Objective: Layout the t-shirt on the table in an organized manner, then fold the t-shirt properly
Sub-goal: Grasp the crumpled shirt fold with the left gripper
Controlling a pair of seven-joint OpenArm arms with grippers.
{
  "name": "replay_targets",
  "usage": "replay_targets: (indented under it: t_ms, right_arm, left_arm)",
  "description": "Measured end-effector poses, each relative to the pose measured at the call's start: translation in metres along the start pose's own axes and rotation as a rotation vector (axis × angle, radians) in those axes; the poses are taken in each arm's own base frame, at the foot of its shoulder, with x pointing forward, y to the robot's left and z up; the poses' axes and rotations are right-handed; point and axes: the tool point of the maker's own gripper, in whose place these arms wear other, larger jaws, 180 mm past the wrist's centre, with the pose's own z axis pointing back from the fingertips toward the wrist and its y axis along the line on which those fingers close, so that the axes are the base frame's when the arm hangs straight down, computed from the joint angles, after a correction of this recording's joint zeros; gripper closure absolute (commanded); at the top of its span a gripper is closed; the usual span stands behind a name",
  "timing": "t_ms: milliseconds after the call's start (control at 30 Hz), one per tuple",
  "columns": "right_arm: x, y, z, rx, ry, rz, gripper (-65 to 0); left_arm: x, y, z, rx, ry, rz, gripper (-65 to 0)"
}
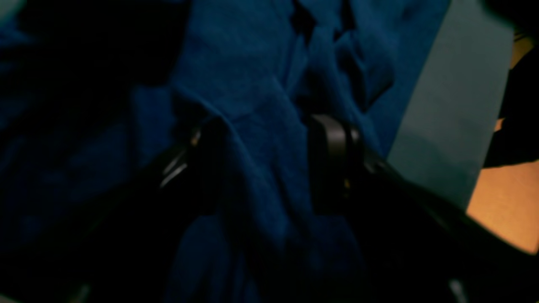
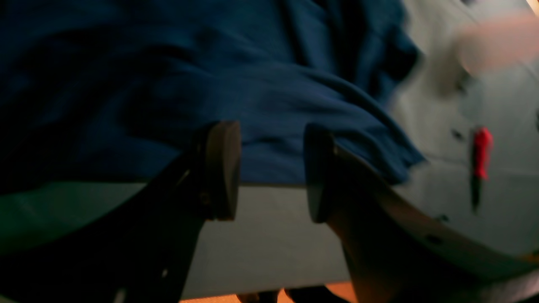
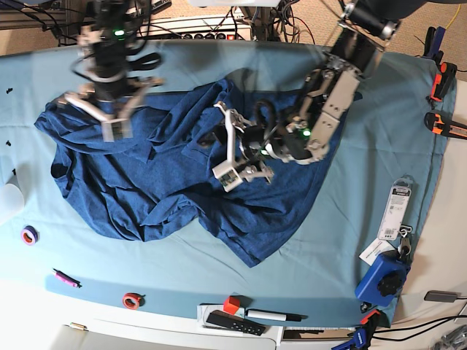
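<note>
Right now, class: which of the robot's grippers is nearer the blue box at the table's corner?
Left. The left gripper hovers open over the t-shirt's middle, closer to the blue box; the right gripper is over the shirt's far side.

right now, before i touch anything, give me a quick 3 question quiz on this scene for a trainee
1. True or false: the t-shirt lies flat and smooth on the table.
2. Short answer: are the jaws of the right claw apart or closed?
3. Pick one: which claw is over the middle of the t-shirt in the base view?
A. the left claw
B. the right claw
C. neither

Key
1. False: it is bunched and wrinkled.
2. Apart, with the shirt's edge showing between them.
3. A
</note>
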Motion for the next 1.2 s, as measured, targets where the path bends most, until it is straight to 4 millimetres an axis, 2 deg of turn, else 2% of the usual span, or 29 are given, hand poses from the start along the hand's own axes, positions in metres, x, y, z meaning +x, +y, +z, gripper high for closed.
replay_targets:
  t_ms: [133, 233, 300, 400, 567, 733, 833, 933, 967, 1033, 1067, 1200]
  right_arm:
    - [-0.018, -0.012, -0.011, 0.008, 0.038, -0.05, -24.7]
    - [-0.025, -0.019, -0.015, -0.007, 0.053, -0.06, -24.7]
    - [-0.024, -0.017, -0.016, 0.008, 0.048, -0.065, -24.7]
    - [-0.022, -0.016, -0.016, 0.009, 0.036, -0.063, -24.7]
    - [-0.021, -0.016, -0.016, 0.009, 0.027, -0.063, -24.7]
    - [-0.02, -0.017, -0.016, 0.009, 0.022, -0.064, -24.7]
    - [-0.018, -0.017, -0.016, 0.009, 0.011, -0.063, -24.7]
    - [-0.016, -0.017, -0.016, 0.008, 0.004, -0.064, -24.7]
    - [-0.016, -0.016, -0.016, 0.014, 0.002, -0.067, -24.7]
    - [-0.015, -0.013, -0.016, 0.03, -0.004, -0.078, -24.7]
    - [-0.015, -0.013, -0.016, 0.03, -0.004, -0.077, -24.7]
    - [-0.015, -0.013, -0.016, 0.03, -0.004, -0.077, -24.7]
  left_arm:
    - [-0.009, 0.006, -0.017, -0.008, 0.027, 0.053, -32.0]
    - [-0.004, 0.012, -0.025, -0.005, 0.036, 0.056, -31.2]
    - [0.002, 0.014, -0.026, -0.003, 0.029, 0.05, -23.2]
    - [0.007, 0.019, -0.024, 0.007, 0.032, 0.033, -0.4]
    - [0.009, 0.033, -0.012, 0.038, 0.07, -0.009, 0.0]
    - [0.017, 0.059, 0.024, 0.098, 0.037, -0.025, 0.0]
    - [0.03, 0.067, 0.045, 0.113, -0.021, -0.021, 0.0]
    - [0.03, 0.071, 0.05, 0.128, -0.024, -0.017, 0.0]
    - [0.027, 0.069, 0.049, 0.122, -0.019, -0.009, -6.3]
    - [0.019, 0.057, 0.041, 0.089, -0.002, -0.011, -28.1]
    - [0.015, 0.05, 0.035, 0.069, 0.004, -0.008, -33.4]
    - [0.001, 0.032, 0.004, 0.047, 0.056, -0.008, -34.1]
